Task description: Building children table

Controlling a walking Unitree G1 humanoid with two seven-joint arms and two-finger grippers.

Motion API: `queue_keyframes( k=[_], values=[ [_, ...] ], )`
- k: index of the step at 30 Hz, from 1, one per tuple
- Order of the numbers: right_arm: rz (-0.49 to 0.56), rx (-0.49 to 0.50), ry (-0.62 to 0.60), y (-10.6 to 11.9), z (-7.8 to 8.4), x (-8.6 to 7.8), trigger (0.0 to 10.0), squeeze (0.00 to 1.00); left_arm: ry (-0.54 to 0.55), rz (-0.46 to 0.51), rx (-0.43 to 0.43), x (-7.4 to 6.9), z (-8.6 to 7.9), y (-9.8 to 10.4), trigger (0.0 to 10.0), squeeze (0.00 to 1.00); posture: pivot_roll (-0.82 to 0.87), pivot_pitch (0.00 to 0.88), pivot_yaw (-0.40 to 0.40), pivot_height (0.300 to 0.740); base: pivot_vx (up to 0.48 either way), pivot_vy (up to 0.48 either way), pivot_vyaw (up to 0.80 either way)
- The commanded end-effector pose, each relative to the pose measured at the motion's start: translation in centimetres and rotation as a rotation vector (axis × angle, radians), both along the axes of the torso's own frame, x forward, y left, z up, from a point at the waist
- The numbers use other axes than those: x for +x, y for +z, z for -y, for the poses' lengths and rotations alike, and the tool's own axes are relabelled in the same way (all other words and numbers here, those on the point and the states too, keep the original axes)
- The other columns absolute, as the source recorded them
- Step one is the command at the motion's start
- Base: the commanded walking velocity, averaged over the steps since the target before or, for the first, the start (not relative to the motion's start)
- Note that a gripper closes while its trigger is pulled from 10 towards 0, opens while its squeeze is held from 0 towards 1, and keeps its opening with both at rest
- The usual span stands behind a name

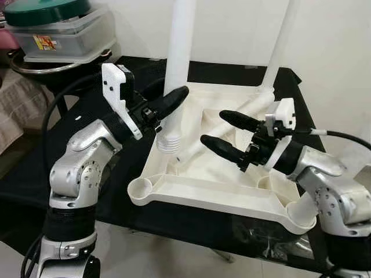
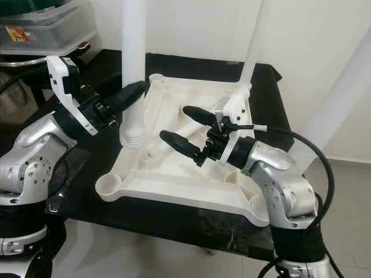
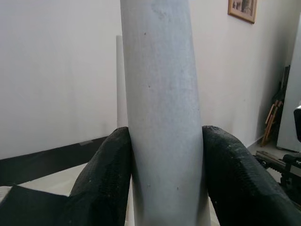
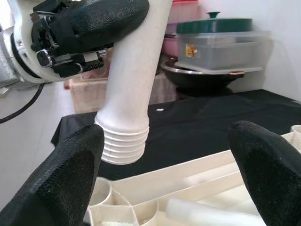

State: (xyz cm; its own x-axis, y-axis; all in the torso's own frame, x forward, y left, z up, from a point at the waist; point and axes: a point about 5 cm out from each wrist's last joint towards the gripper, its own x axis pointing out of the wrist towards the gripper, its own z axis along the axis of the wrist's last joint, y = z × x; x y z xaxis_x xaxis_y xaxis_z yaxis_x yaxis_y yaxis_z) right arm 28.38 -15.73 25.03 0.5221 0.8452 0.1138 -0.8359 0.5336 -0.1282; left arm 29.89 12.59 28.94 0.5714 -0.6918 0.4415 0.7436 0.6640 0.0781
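A white plastic tabletop (image 1: 203, 188) lies upside down on a black-covered table (image 1: 29, 174). My left gripper (image 1: 177, 95) is shut on a white table leg (image 1: 179, 46) and holds it upright. The leg's threaded end (image 1: 168, 142) hangs just above the tabletop's left rim, between the near-left socket (image 1: 141, 188) and the far-left socket (image 2: 156, 78). A second leg (image 1: 279, 43) stands in the far-right corner. A third leg (image 2: 342, 95) rises at the near right. My right gripper (image 1: 213, 128) is open over the middle ribs, holding nothing.
Stacked plastic boxes with a green lid (image 1: 55, 29) sit on a metal bowl at the far left of the table. A white wall stands close behind. The table's near edge drops to a pale tiled floor (image 1: 145, 255).
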Motion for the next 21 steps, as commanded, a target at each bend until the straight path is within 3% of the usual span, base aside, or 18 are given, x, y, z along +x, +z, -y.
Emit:
queue_keyframes(
  k=[1,8,15,21],
  values=[
    [0.002,-0.008,0.046,0.2,-0.2,-0.2,10.0,0.00,-0.039,0.028,-0.007,-0.7,0.5,0.0,10.0,0.00,-0.03,0.065,-0.025,0.740,0.000,0.000,0.00],
    [-0.026,-0.034,0.209,-0.5,-2.5,-0.8,10.0,0.00,-0.148,0.011,-0.020,-2.2,1.7,-1.3,10.0,0.00,-0.02,0.063,-0.030,0.740,0.000,0.000,0.00],
    [-0.024,-0.024,0.225,-0.5,-3.5,-0.3,10.0,0.00,-0.225,0.004,-0.055,-2.8,2.0,-1.5,10.0,0.00,-0.02,0.062,-0.034,0.740,0.000,0.000,0.00],
    [-0.024,-0.002,0.232,-0.2,-3.9,-0.2,10.0,0.00,-0.257,0.002,-0.033,-3.4,2.6,-2.0,10.0,0.00,-0.02,0.065,-0.034,0.740,0.000,0.000,0.00]
  ],
)
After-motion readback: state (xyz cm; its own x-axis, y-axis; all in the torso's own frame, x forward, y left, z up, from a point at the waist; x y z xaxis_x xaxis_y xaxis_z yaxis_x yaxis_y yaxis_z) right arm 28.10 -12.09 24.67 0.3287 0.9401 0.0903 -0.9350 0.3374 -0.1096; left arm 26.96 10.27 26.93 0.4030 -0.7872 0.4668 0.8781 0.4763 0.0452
